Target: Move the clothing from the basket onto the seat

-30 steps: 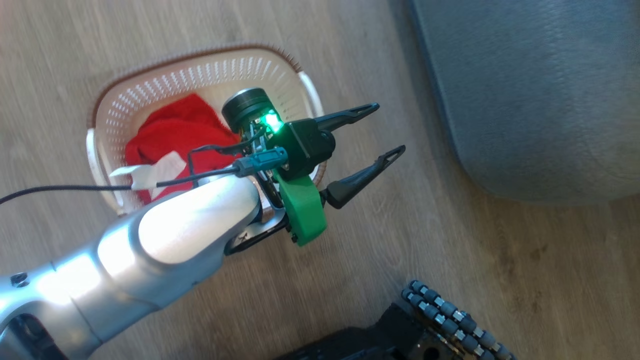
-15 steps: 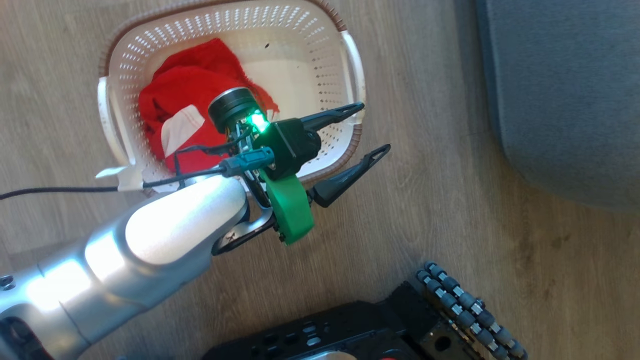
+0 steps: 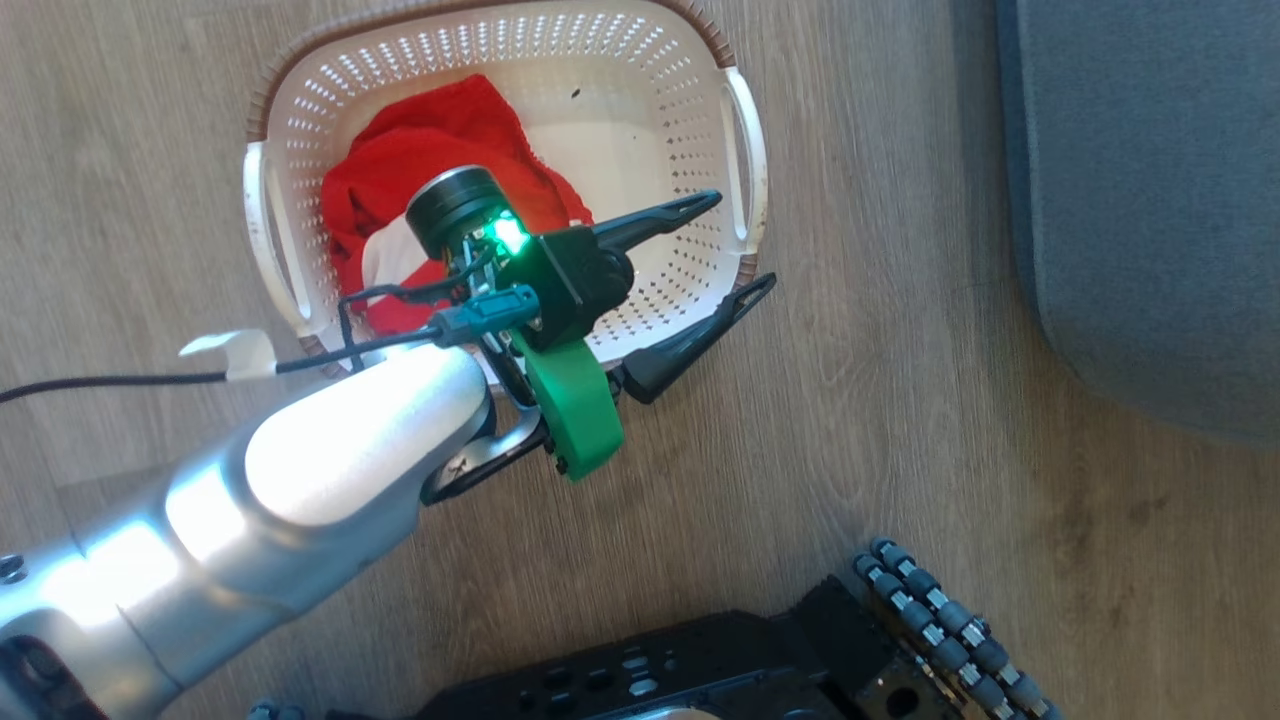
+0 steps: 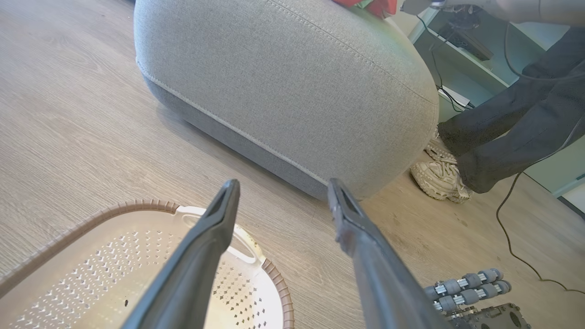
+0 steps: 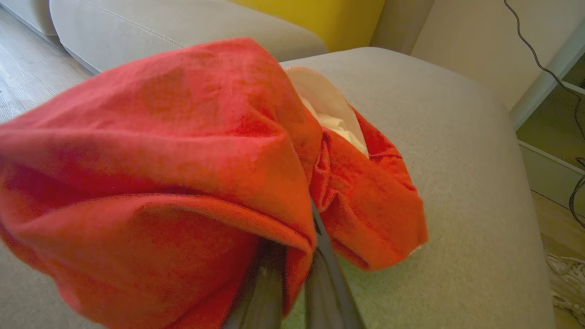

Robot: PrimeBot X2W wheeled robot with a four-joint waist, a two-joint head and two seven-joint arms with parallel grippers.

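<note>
Left gripper (image 3: 742, 240) hovering over basket (image 3: 480, 45) rim, fingers standing apart, red clothing (image 3: 440, 135) lying inside at 10 o'clock (head view), right gripper (image 5: 295, 301) clamping red garment (image 5: 183, 137) over seat (image 5: 457, 137)

The head camera has swung: the cream-white perforated plastic basket (image 3: 600, 40) now sits at the top edge of the frame, and the large grey fabric seat (image 3: 1150, 200) lies nearer the right edge. The left end effector (image 3: 742, 241), earlier out over the wooden floor (image 3: 900, 400), now has its upper finger (image 3: 660, 215) above the basket's inside. More red fabric clothing (image 3: 440, 140) shows.
</note>
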